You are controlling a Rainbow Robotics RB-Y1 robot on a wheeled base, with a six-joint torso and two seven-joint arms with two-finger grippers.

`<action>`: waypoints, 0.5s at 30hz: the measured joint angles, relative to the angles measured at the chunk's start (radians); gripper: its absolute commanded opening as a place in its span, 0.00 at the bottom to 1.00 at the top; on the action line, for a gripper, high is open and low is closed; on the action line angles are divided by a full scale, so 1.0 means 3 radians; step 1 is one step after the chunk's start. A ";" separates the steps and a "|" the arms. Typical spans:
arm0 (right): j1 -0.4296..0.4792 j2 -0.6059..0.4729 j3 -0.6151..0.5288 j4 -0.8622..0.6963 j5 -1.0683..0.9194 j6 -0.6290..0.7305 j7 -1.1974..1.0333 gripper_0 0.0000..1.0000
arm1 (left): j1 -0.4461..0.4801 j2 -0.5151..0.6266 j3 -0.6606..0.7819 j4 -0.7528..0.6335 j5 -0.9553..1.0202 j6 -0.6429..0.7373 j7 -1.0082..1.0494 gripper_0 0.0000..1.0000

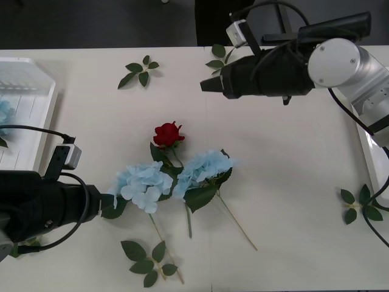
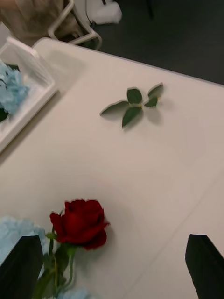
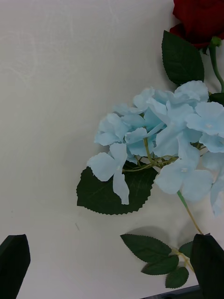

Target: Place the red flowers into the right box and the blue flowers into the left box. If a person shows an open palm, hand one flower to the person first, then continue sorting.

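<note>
A red flower lies mid-table. Just in front of it lie two blue flowers, stems crossing toward the near edge. My left gripper is open low beside the nearer blue flower, not touching it. My right gripper hovers open behind and to the right of the rose. The left box at the far left holds a blue flower. The right box peeks out at the right edge behind the right arm.
Loose leaf sprigs lie at the back, under the right arm, at the front and at the right. A cable hangs from the right arm. Dark floor lies beyond the table's far edge.
</note>
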 measured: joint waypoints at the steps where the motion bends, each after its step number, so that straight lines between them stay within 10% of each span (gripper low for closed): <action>1: 0.0040 -0.0022 0.0035 -0.0095 0.0160 0.0079 -0.0191 0.89 | 0.0001 -0.0003 -0.0001 0.0000 0.0000 0.0000 0.0000 1.00; 15: 0.0644 -0.0143 0.0115 -0.1526 0.1517 0.1773 -0.1316 0.89 | 0.0006 -0.0051 -0.0355 -0.0042 -0.0144 0.0075 0.0116 1.00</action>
